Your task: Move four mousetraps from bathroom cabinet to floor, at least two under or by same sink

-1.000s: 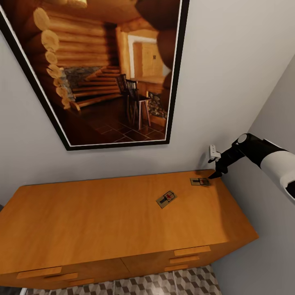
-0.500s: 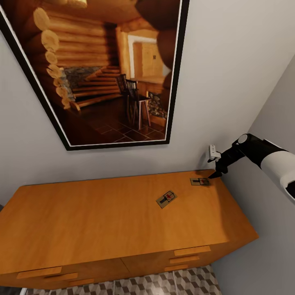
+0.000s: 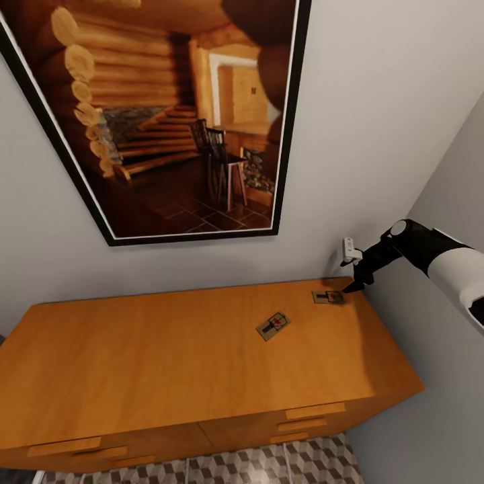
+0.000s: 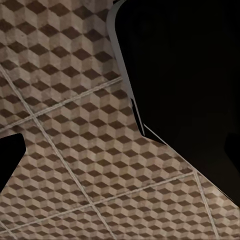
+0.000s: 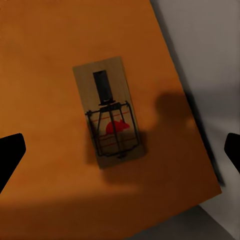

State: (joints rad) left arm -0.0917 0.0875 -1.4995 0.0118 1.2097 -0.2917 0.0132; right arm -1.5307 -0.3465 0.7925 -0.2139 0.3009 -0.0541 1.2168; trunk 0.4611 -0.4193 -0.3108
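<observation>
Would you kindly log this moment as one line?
right gripper: open, above mousetrap | second mousetrap: on cabinet | grasp: pending

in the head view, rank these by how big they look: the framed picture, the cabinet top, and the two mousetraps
1. framed picture, cabinet top: too alike to rank.
2. middle mousetrap.
3. mousetrap below the right claw, farther away, perhaps the same size.

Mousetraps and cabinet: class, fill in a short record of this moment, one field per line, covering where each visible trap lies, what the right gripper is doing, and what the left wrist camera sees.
surface: cabinet top, orange-brown wood
trap 1: mousetrap lying flat near the middle of the top, untouched
trap 2: corner mousetrap lying flat by the far right corner, near the wall
right gripper: right gripper open, poised just above the corner mousetrap, not gripping it
left wrist view: bathroom floor, cube-pattern tiles
wall: framed picture of a log cabin interior above the cabinet
</observation>
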